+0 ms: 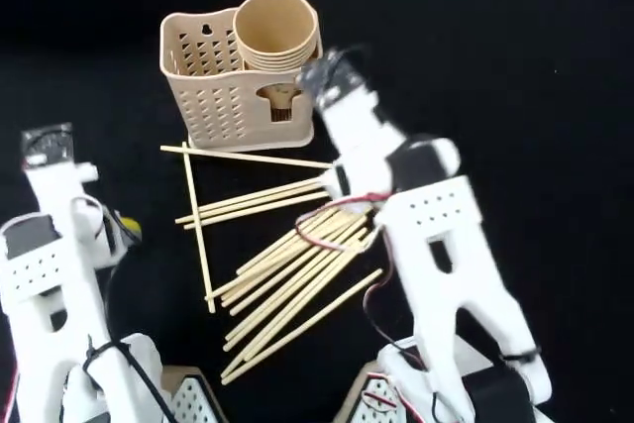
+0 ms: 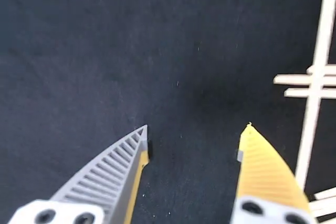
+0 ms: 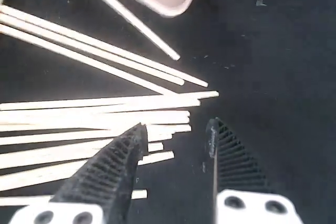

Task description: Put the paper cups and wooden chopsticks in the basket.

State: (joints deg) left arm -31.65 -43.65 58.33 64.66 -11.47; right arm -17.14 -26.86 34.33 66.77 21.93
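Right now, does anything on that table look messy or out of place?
Yes. The chopsticks lie loose on the black table beside the basket, fanned out and some crossing each other, none visibly inside it. The paper cups are tidy, stacked in one basket compartment.

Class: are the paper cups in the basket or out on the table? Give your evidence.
In. The stacked cups stand upright inside the basket, rims rising above its wall.
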